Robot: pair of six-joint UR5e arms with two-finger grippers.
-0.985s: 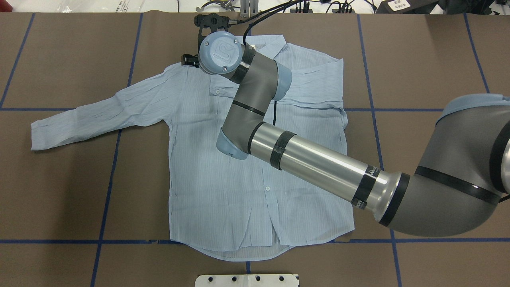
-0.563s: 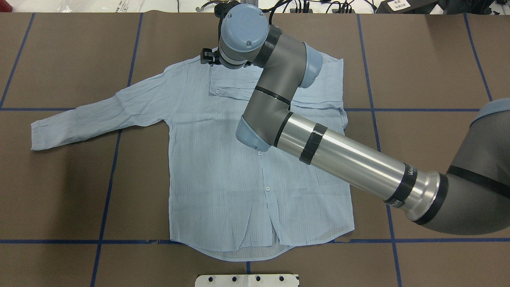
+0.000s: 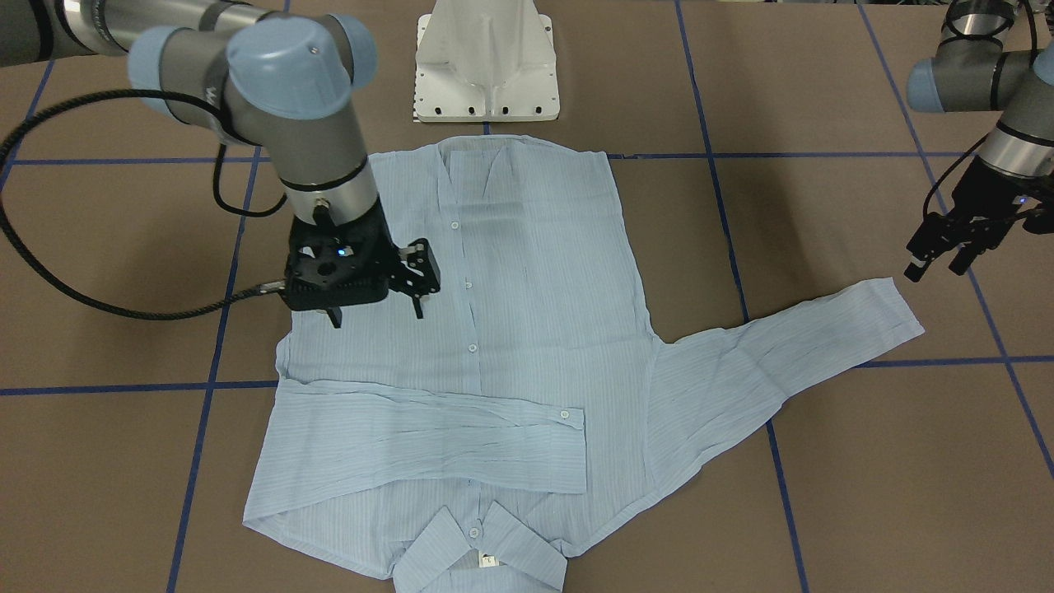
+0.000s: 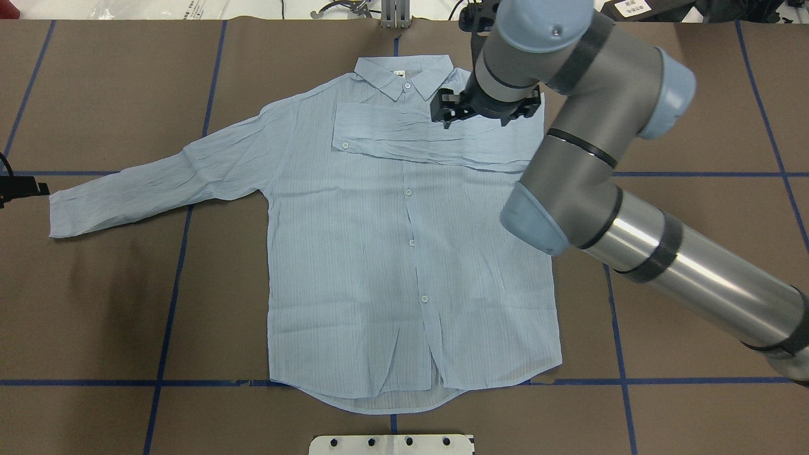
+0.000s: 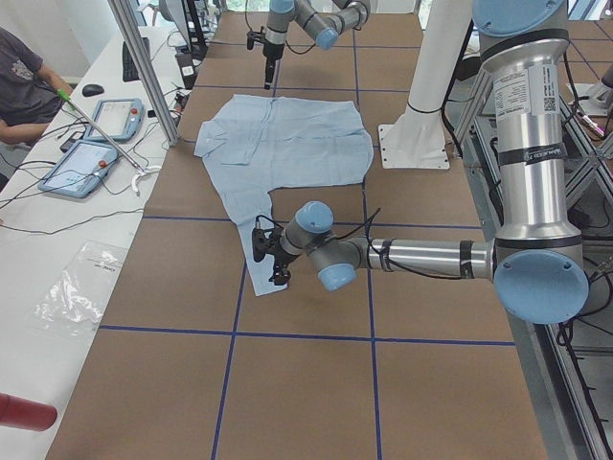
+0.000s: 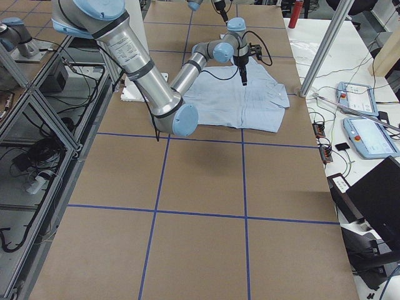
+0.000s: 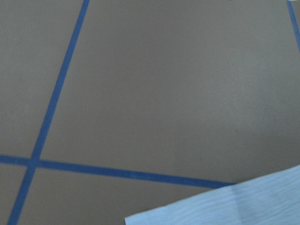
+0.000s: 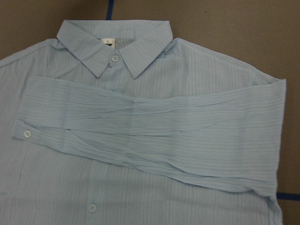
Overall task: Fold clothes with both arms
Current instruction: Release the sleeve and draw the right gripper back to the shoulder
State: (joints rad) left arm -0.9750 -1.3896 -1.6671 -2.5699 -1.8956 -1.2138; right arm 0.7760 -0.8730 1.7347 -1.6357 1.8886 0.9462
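The pale-blue striped shirt [image 4: 379, 265] lies flat and buttoned on the brown table, collar [image 4: 404, 71] at the far side. One sleeve [image 4: 430, 142] is folded across the chest; the right wrist view looks straight down on it [image 8: 154, 136]. The other sleeve [image 4: 158, 183] stretches out to the left. My right gripper [image 3: 376, 315] hovers open and empty above the shirt's shoulder beside the folded sleeve. My left gripper [image 3: 935, 265] hangs open just beyond the outstretched cuff [image 3: 893, 309], apart from it. The left wrist view catches only the cuff corner [image 7: 234, 206].
The white pedestal base [image 3: 486, 66] stands at the near table edge behind the shirt hem. Blue tape lines [image 4: 170, 303] grid the brown surface. A side bench with tablets [image 5: 96, 144], an aluminium post [image 5: 144, 67] and a seated person [image 5: 24, 77] lies beyond the collar side.
My right arm has swung right across the top of the shirt, uncovering the collar and folded sleeve. My left gripper's tip has come into the overhead view at the left edge.
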